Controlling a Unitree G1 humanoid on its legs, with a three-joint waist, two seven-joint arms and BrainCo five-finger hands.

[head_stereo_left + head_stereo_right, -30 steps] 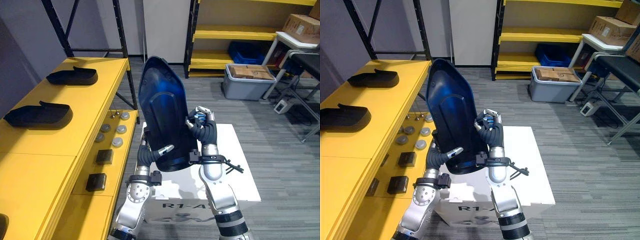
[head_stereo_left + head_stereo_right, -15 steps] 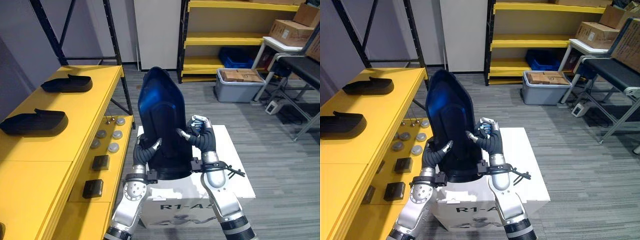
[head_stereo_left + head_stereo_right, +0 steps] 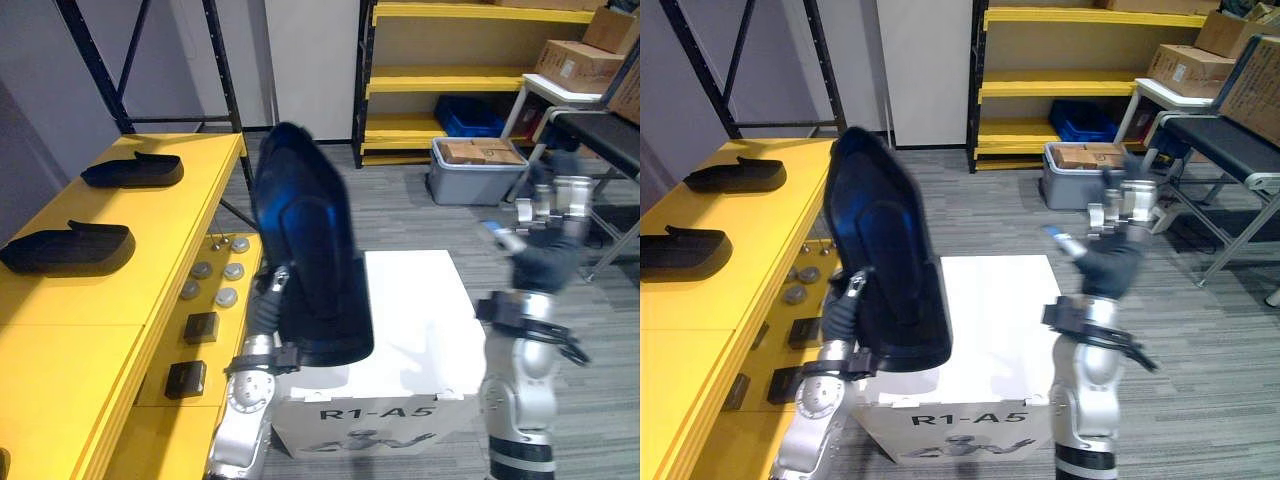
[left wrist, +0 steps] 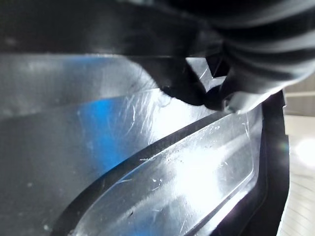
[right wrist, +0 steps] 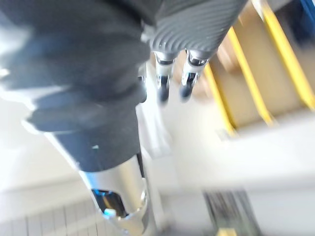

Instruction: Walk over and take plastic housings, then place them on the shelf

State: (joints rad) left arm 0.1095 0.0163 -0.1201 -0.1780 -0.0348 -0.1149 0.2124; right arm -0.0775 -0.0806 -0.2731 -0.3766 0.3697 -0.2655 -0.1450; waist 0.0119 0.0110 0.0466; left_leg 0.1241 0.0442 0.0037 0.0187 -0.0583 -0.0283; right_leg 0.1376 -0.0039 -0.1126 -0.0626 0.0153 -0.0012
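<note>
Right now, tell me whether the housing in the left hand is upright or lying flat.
Upright, tilted slightly: the dark housing stands on end in the left hand above the white box.

Bright even indoor light, blue sheen on dark housing [image 3: 305, 250], hard white glare on its inside in left wrist view, white box [image 3: 420, 320] top washed out

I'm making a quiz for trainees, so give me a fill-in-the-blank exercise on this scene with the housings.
Of the left hand and the right hand, only the ____ one grips the big dark housing.
The right hand is raised off to the side, holding ____.
On the yellow shelf lie ____ smaller black housings.
Below the big dark housing stands a ____ box.
Missing words: left; nothing; two; white.
</note>
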